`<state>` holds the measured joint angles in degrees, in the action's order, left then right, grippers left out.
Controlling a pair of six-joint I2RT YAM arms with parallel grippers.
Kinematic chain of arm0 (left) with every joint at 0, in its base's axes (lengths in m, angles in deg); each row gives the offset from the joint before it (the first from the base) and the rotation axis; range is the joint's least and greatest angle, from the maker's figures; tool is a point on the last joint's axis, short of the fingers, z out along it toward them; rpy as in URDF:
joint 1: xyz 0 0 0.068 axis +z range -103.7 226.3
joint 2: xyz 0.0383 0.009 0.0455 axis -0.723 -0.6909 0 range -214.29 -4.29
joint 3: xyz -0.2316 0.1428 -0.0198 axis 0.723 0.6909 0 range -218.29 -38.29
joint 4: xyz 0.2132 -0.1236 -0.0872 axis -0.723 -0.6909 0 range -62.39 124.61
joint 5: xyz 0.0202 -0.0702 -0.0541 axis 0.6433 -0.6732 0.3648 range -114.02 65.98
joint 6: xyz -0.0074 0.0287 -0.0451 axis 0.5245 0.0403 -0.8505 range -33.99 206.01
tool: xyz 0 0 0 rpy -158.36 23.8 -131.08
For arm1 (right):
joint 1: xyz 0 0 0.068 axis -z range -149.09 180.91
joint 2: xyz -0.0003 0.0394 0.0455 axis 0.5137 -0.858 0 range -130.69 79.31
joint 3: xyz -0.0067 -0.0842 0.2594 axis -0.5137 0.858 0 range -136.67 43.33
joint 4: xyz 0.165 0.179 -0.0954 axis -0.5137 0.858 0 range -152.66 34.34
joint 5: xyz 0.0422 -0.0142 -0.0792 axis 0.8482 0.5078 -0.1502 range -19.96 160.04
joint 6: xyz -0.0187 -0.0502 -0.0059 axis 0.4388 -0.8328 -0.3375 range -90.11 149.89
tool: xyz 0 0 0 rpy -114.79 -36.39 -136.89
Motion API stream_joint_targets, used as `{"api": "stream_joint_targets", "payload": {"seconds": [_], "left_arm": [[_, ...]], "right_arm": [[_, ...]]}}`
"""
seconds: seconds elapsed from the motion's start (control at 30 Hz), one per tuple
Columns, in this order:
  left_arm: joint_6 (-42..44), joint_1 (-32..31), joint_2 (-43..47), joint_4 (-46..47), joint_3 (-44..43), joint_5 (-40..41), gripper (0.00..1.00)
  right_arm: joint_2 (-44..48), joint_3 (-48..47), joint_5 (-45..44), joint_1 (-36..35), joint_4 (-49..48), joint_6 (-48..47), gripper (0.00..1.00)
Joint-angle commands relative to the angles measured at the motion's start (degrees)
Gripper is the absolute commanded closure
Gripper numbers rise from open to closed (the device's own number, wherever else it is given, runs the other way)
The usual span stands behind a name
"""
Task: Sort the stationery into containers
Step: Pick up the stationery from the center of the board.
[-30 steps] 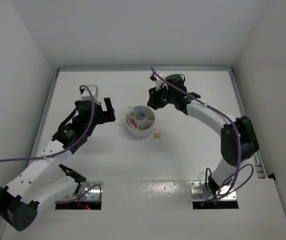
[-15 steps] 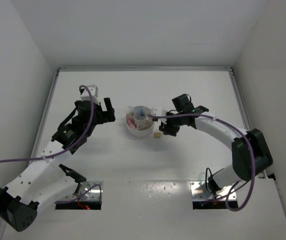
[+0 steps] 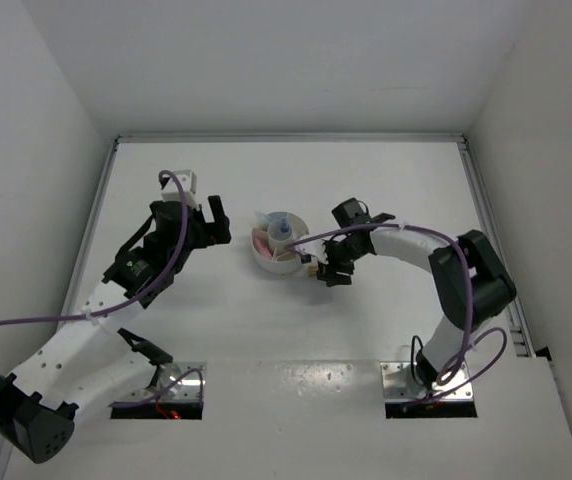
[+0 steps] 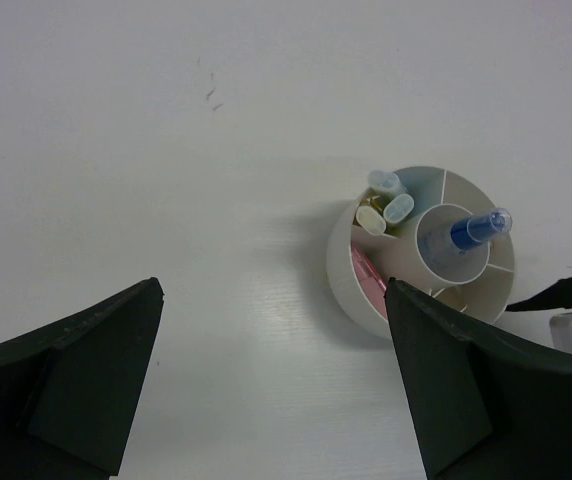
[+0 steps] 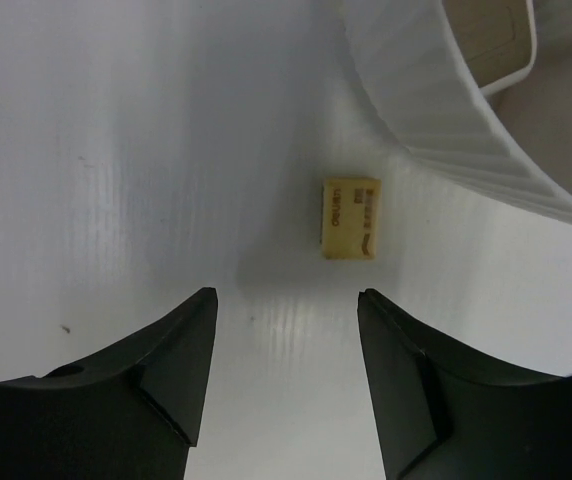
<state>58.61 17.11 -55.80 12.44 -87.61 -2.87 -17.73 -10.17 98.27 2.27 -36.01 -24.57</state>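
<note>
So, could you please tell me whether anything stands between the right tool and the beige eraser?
Nothing visible does: the right tool hangs open over the beige eraser, which lies uncovered on the table beside the white tub, near its outer wall.

The left arm (image 3: 76,340) is lying long and low. It is reaching from the near left corner up toward the middle. Its elbow is sitting down by that corner. The left gripper (image 4: 271,330) is hanging wide open. Its two dark fingers (image 4: 76,390) are standing far apart, and nothing is sitting between them.

The right arm (image 3: 471,285) is standing up from its base and bending hard at the elbow. Its white front part is pointing back to the left. Its wrist is tipping down. The right gripper (image 5: 286,300) is pointing down too. Its jaws are standing partly open and are holding nothing.
</note>
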Motion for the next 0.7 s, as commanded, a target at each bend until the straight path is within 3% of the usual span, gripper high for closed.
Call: {"api": "stream_joint_targets", "payload": {"seconds": [0.0, 0.67], "left_arm": [[0.6, 0.7, 1.1, 2.0, -0.1, -0.6, 0.00], [1.1, 0.7, 1.1, 2.0, -0.1, -1.1, 0.00]], "right_arm": [[-3.3, -4.8, 2.5, -0.3, -0.6, -2.8, 0.41], [-10.5, -6.4, -2.9, -3.6, -5.4, -0.5, 0.41]]}}
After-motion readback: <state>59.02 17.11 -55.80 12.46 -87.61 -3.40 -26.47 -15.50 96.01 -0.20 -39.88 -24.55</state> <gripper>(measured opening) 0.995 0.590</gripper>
